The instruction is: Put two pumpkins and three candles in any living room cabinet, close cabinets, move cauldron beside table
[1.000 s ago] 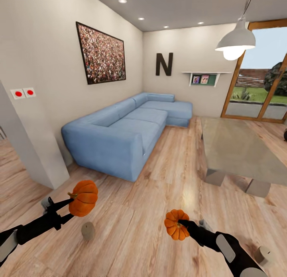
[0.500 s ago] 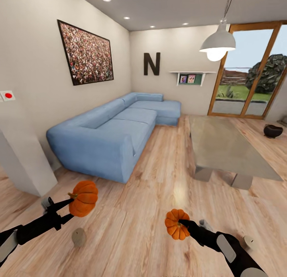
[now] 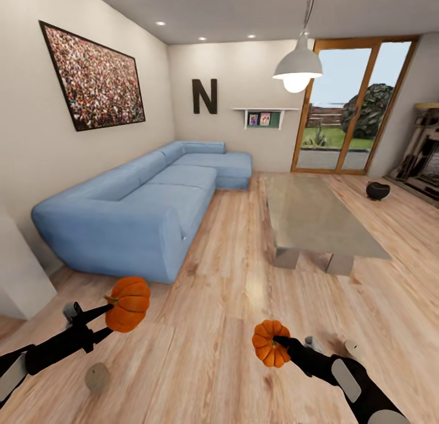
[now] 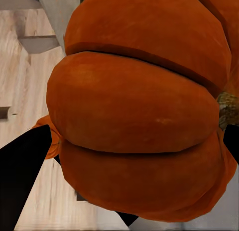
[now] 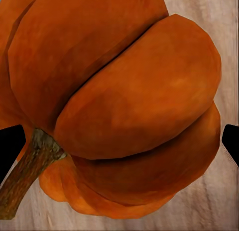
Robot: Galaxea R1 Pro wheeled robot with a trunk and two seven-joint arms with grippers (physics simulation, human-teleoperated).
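My left gripper (image 3: 113, 314) is shut on one orange pumpkin (image 3: 128, 303), held above the wood floor; that pumpkin (image 4: 134, 106) bulges between the black fingers (image 4: 22, 176). Low at the right, my right gripper (image 3: 279, 346) is shut on the second pumpkin (image 3: 270, 343), whose stem and ribs (image 5: 124, 101) sit between its fingertips (image 5: 10, 146). One tan candle (image 3: 97, 377) lies on the floor under my left arm, another candle (image 3: 352, 349) just beyond my right wrist. The black cauldron (image 3: 377, 190) rests on the floor far right, past the glass table (image 3: 317, 214). The cabinet is out of view.
A long blue corner sofa (image 3: 140, 204) runs along the left wall. A pendant lamp (image 3: 297, 64) hangs over the table. Glass doors (image 3: 347, 113) close the far end. A dark unit (image 3: 424, 159) is cut off at the right edge. Open floor lies between sofa and table.
The whole view has swung to the right, so the camera turned. Both arms keep their pumpkins in the same place in the picture. The cauldron has come fully into sight.
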